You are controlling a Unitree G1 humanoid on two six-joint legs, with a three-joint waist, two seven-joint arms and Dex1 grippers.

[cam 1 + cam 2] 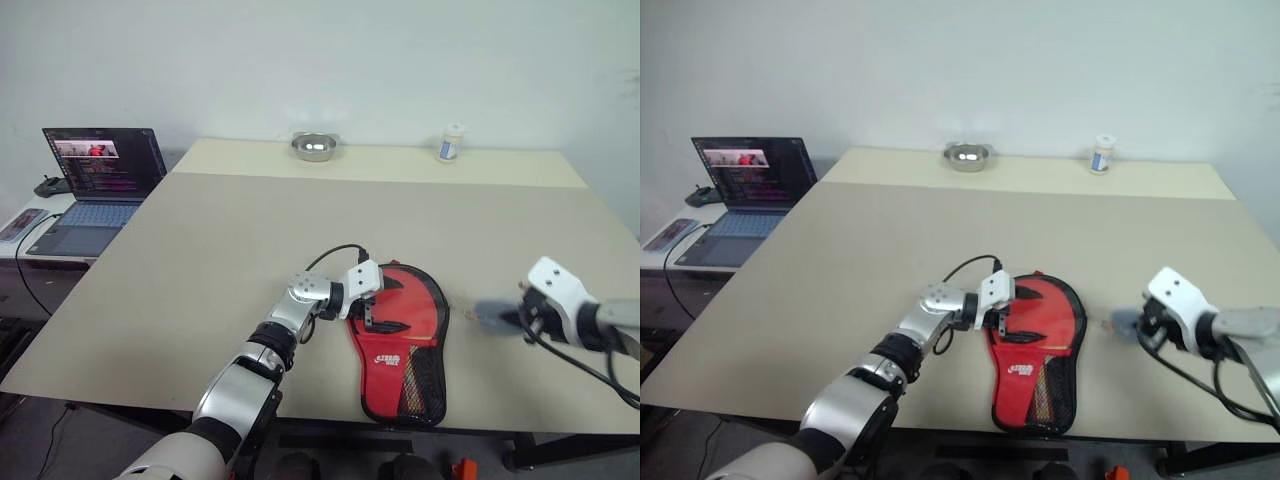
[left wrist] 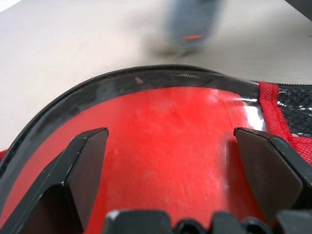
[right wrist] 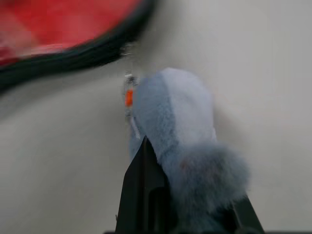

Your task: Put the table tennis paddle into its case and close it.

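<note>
Right gripper (image 1: 512, 318) around grey fluff (image 3: 187, 141)

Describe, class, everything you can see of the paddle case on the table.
The case is a soft, paddle-shaped pouch, red with black edging, a black mesh pocket and a white logo near its narrow end. It lies flat near the table's front edge, round end farther away. The left gripper, fingers spread open, rests over its round end; the left wrist view shows glossy red surface between them.

The case (image 1: 405, 335) lies at the table's (image 1: 200, 260) near edge (laptop (image 1: 98, 185) off left).
</note>
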